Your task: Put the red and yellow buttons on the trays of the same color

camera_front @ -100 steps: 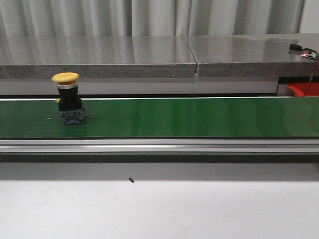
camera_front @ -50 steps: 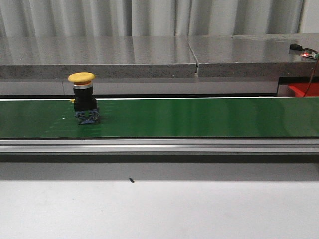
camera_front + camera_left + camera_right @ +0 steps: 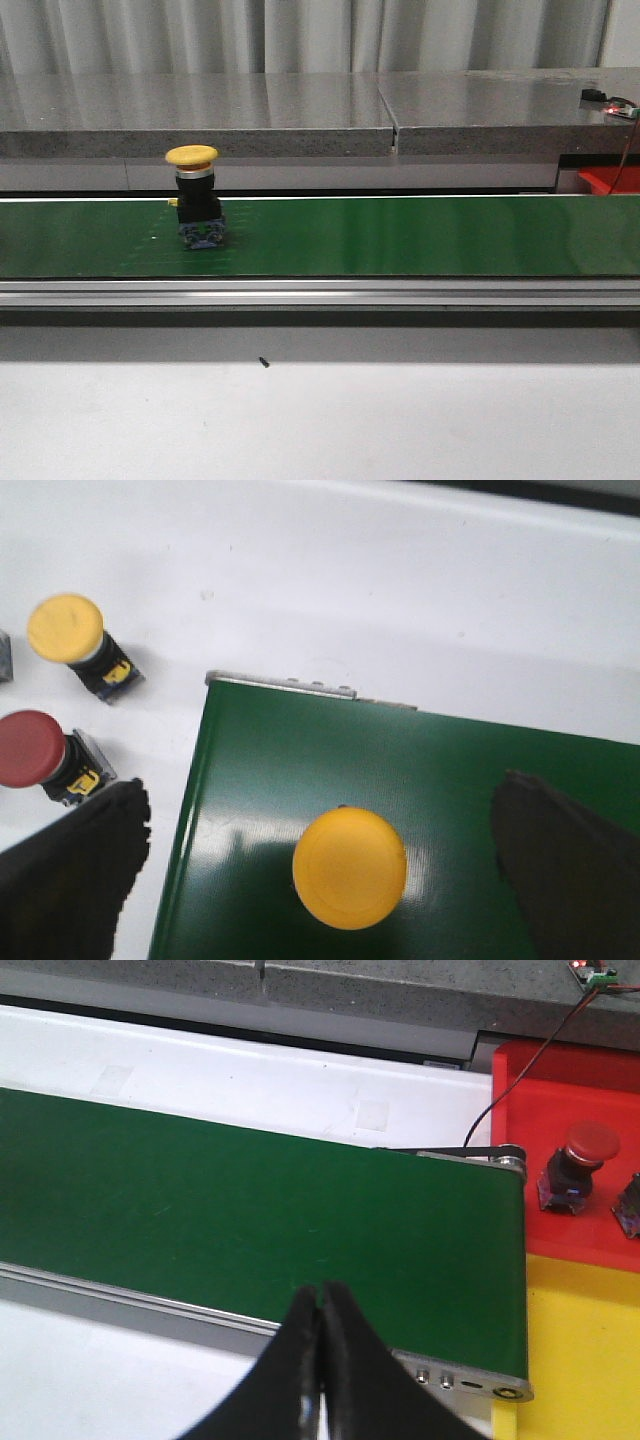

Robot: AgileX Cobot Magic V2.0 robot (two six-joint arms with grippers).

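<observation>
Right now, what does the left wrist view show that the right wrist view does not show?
Only the left wrist view shows the yellow button standing on the belt between the open left tool, plus a spare yellow button and a spare red button lying on the white table. Only the right wrist view shows the red tray holding a red button, the yellow tray and the shut right tool. Both show the green conveyor belt.
</observation>
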